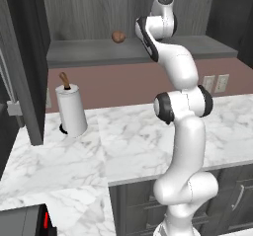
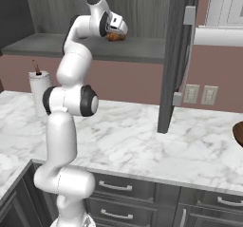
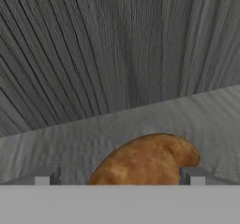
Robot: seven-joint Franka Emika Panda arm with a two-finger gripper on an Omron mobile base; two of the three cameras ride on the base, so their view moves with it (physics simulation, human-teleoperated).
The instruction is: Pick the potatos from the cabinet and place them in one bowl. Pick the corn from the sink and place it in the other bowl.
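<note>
Now the end effector (image 3: 119, 178) is hovering fully open, holding nothing, its fingertips (image 3: 44, 176) flanking an orange-brown potato (image 3: 145, 160) lying on the cabinet (image 1: 89, 13) shelf (image 1: 89, 52).

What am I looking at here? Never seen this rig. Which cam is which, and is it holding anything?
It is a rendered kitchen with a white robot arm on a driving base. Two pictures come from cameras on the base, behind the arm to its left and right; the third looks along the hand. The arm reaches up into a dark grey wall cabinet. On its shelf lie two potatoes: a rounder one further left, and an orange-brown one straight ahead of the hand, between its two open fingers. Nothing is gripped yet. Below, the marble counter carries a paper towel roll, and a dark brown bowl peeks in at the right base view's edge.
</note>
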